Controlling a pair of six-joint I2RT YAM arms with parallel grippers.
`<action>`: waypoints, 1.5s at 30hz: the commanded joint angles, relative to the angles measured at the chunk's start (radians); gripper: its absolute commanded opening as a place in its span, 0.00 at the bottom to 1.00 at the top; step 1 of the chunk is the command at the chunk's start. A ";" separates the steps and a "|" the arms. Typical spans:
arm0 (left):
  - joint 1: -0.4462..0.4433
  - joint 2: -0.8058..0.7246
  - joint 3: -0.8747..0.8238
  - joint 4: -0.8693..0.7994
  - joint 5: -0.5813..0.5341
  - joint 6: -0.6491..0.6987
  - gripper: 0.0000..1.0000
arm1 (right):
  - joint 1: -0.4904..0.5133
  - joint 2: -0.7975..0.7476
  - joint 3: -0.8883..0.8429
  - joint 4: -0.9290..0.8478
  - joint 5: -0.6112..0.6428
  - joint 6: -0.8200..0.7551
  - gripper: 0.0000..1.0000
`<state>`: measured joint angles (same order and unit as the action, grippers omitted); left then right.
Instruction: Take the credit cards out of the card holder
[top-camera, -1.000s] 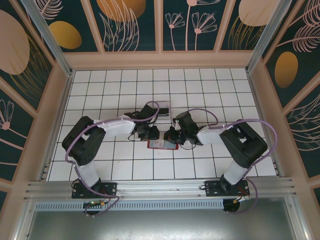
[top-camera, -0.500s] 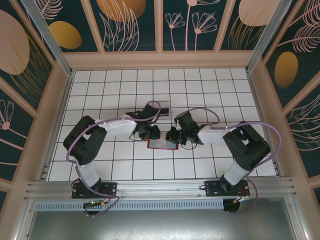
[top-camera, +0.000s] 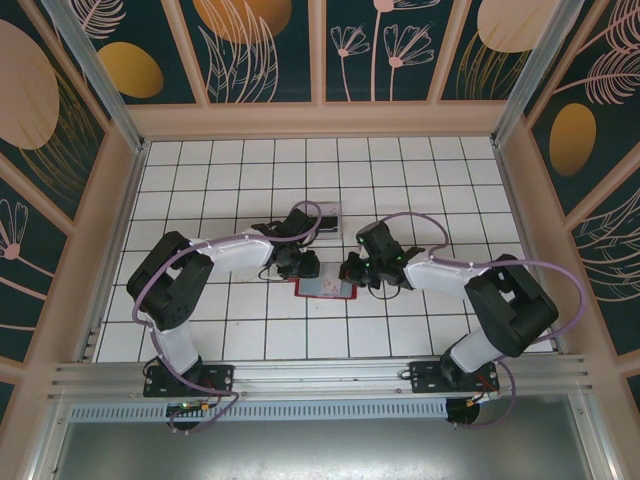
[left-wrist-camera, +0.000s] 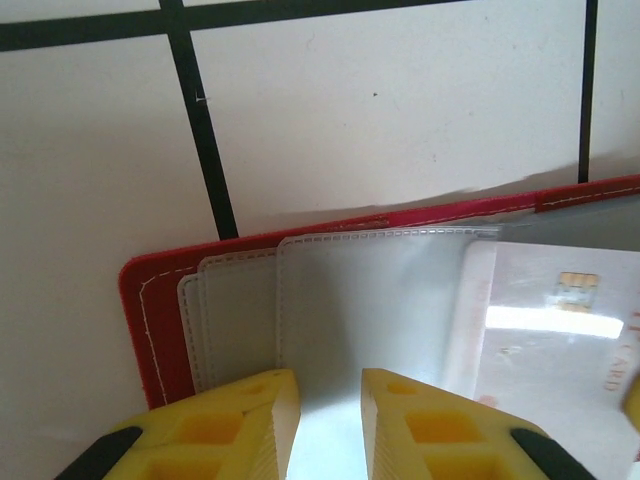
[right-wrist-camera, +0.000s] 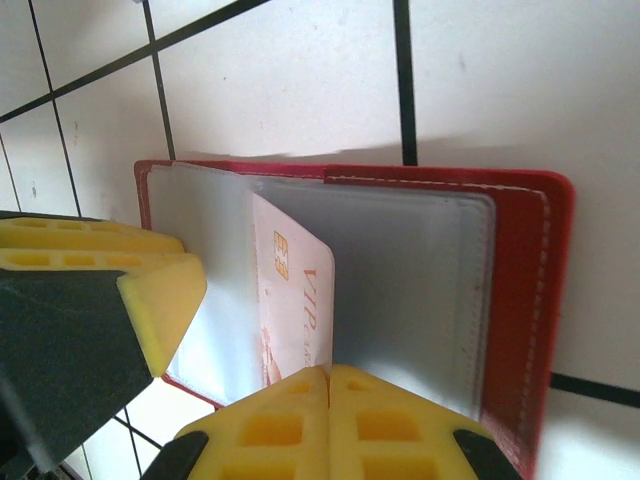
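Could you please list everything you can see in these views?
card holder: one, red with greyish sleeves, open at the middle of the table
card: one, pale with a chip, partly out of a sleeve
tray: one, pale rim, dark inside, just beyond the card holder
table: one, white tiles, black lines
walls: dark teal, floral, around the table
left gripper: one, yellow fingers slightly apart, over the sleeves
right gripper: one, yellow fingers shut, at the card's edge
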<state>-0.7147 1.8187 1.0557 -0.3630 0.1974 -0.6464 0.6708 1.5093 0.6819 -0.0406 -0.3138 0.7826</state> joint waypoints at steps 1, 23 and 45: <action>0.014 0.048 -0.020 -0.123 -0.111 0.026 0.28 | -0.017 -0.048 0.024 -0.098 0.068 -0.037 0.01; 0.014 -0.161 0.009 -0.086 -0.209 0.010 0.29 | -0.032 -0.090 0.284 -0.340 0.208 -0.492 0.00; 0.032 -0.238 -0.179 -0.035 -0.276 -0.061 0.31 | -0.064 0.374 0.971 -0.702 0.268 -1.661 0.00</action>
<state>-0.6941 1.6180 0.8989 -0.4110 -0.0616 -0.6807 0.6201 1.8359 1.5719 -0.6102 -0.0429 -0.6762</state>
